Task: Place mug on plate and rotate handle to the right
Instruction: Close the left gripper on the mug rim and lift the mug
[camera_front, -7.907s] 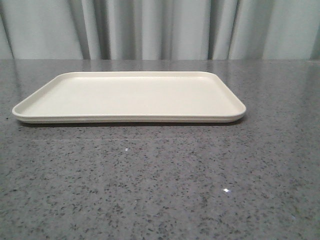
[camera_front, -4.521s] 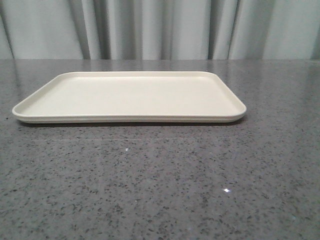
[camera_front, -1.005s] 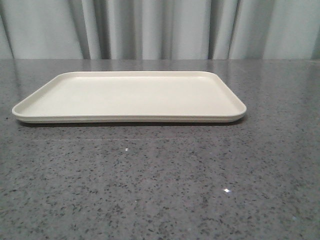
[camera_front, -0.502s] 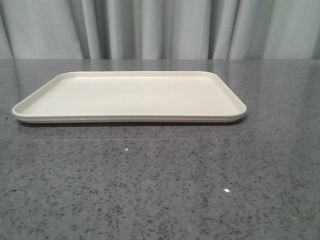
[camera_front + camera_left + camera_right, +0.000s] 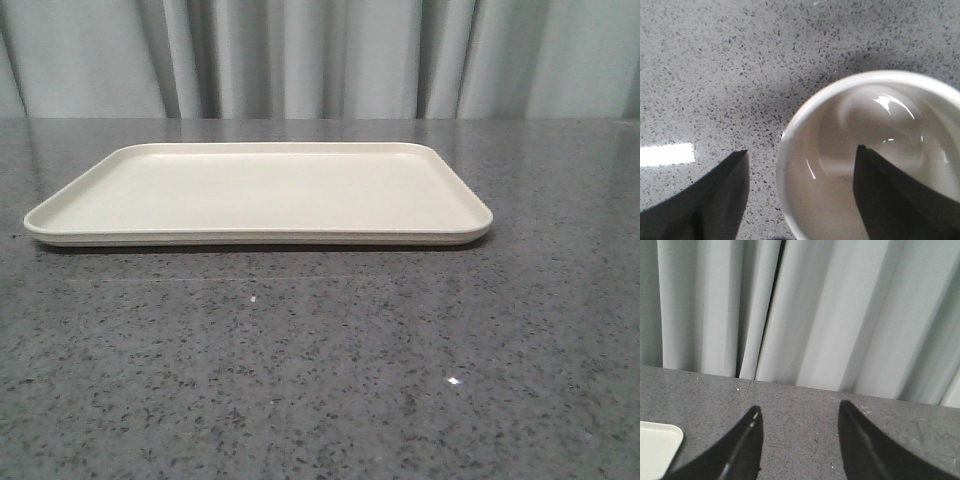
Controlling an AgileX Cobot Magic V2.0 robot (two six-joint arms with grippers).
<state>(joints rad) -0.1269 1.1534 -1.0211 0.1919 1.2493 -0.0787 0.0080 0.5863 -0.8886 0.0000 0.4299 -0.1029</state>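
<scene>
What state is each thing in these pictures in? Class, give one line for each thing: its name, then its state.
plate: flat on the table, nothing on it.
mug: upright on the table, empty, not on the plate.
left gripper: open, one finger outside the mug's rim, the other inside it.
right gripper: open, holding nothing, above the table.
handle: not visible.

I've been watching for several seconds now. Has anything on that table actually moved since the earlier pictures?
Nothing visibly changed in the front view. The plate lies in the same spot on the grey table, with nothing on it, and no arm has come into that view.
</scene>
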